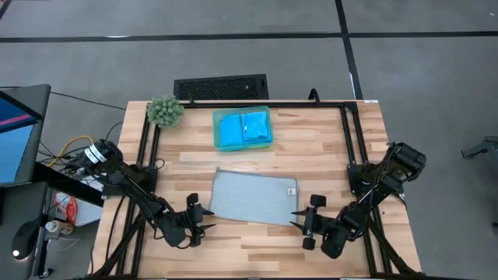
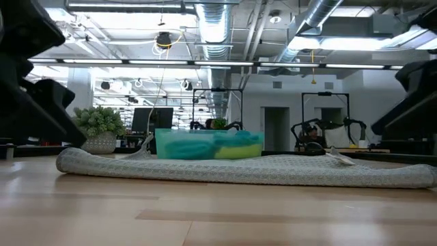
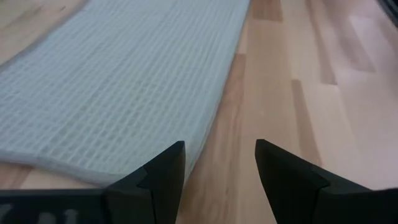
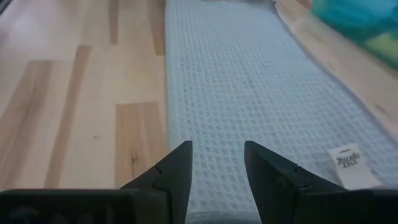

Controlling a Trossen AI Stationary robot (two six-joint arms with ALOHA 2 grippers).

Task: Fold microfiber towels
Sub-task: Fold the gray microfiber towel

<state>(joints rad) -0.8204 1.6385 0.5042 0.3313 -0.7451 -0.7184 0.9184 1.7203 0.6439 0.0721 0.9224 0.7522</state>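
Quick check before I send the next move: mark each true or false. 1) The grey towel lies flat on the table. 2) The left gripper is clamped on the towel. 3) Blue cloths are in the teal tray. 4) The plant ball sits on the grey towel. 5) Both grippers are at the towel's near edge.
1) True: the grey towel lies flat on the table.
2) False: the left gripper is open, holding nothing.
3) True: blue cloths lie in the teal tray.
4) False: the plant ball stands at the table's far left corner.
5) True: the right gripper is there too.
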